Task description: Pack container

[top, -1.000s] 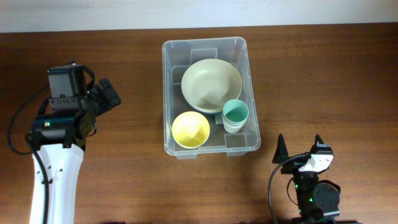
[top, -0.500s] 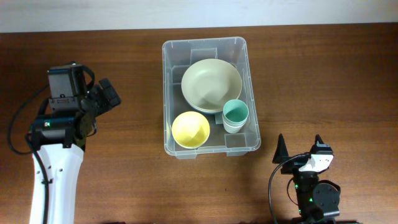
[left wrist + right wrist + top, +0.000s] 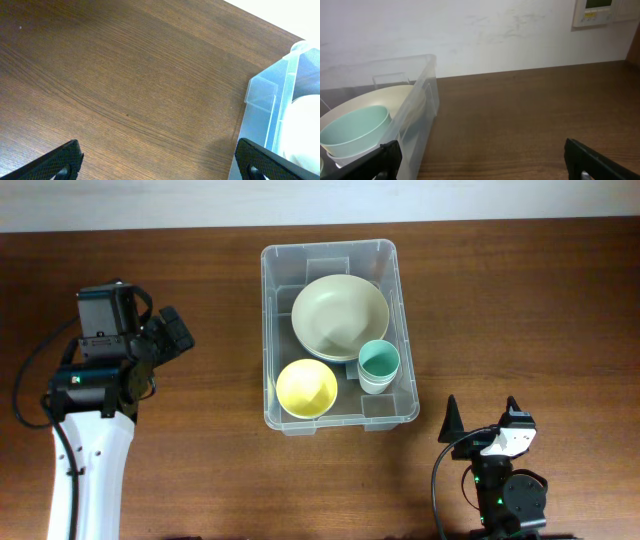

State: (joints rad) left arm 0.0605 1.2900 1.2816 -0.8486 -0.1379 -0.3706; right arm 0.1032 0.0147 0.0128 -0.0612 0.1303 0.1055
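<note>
At desk (image 3: 520,300) centre: one container (image 3: 268,330) (clear, no lid), holding one pale bowl (image 3: 340,315), one yellow bowl (image 3: 306,388) and one teal cup (image 3: 379,360). Left fingers (image 3: 62,159) and right fingers (image 3: 590,160) stood spread wide, empty, well apart from it. Packing judged near done; no further item visible.

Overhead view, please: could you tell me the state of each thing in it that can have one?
container, upright, no lid, dishes inside.
large pale bowl, upright, empty, in the container.
yellow bowl, upright, empty, in the container.
teal cup, upright, empty, nested in a white cup.
left gripper, open, holding nothing.
right gripper, open, holding nothing.
</note>
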